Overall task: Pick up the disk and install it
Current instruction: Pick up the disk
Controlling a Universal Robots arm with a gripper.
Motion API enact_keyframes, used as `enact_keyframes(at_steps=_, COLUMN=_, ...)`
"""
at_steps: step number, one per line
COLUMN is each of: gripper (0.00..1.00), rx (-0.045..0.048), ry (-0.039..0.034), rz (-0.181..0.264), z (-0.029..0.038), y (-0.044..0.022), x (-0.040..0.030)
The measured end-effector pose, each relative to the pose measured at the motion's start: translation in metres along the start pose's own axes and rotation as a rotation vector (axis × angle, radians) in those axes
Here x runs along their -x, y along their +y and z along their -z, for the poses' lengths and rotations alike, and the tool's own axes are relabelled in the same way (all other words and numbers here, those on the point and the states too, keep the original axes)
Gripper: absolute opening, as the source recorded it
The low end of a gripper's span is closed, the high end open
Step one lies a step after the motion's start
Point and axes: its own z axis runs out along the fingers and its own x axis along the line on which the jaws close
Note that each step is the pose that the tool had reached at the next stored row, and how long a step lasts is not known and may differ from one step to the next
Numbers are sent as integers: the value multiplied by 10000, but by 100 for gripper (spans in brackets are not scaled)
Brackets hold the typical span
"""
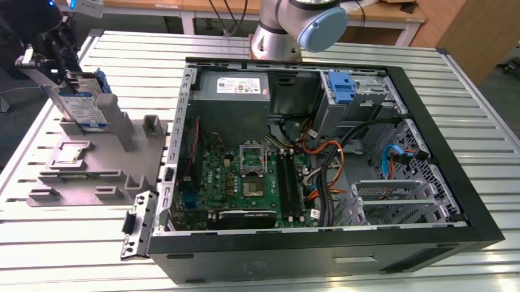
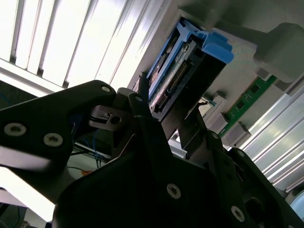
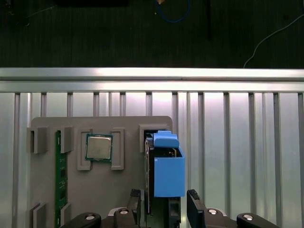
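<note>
The disk (image 3: pixel 168 173), a flat rectangular silver metal hard drive with blue plastic carrier rails, stands on edge in a slot of the grey plastic holder plate (image 3: pixel 128 190), directly between the 2 black fingers (image 3: pixel 194 210) of the pincer (image 3: pixel 166 209). In the first wrist view the fingers are spread, 1 on each flat side of the drive, and each seems to leave a thin gap. I judge the pincer to be apart and not yet clamped.

In the exterior view the pincer (image 1: pixel 65 70) hangs over the drive (image 1: pixel 84 104), which sits upright in its holder (image 1: pixel 89 159). Beyond the pincer's fingertips on the same plate lie a square silver processor chip (image 3: pixel 99 147) and, further to that side, a long green memory stick (image 3: pixel 59 175). The open black computer case (image 1: pixel 455 201) lies well apart from the pincer, across the slatted aluminium table (image 1: pixel 24 182).

The step in hand looks like the pick-up, at the point of taking hold; nothing of the install is done.

A sound grip would call for both pads to meet the flat sides squarely and evenly, because the drive stands narrow and tall. The slot looks close, so lifting it free would call for a straight pull along the slot without tilting.
</note>
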Motion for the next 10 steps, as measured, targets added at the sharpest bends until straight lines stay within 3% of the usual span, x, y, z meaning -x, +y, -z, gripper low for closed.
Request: enact_keyframes(at_steps=10, gripper=51, rx=-1, ry=-1, rz=0, z=13, y=0, x=1)
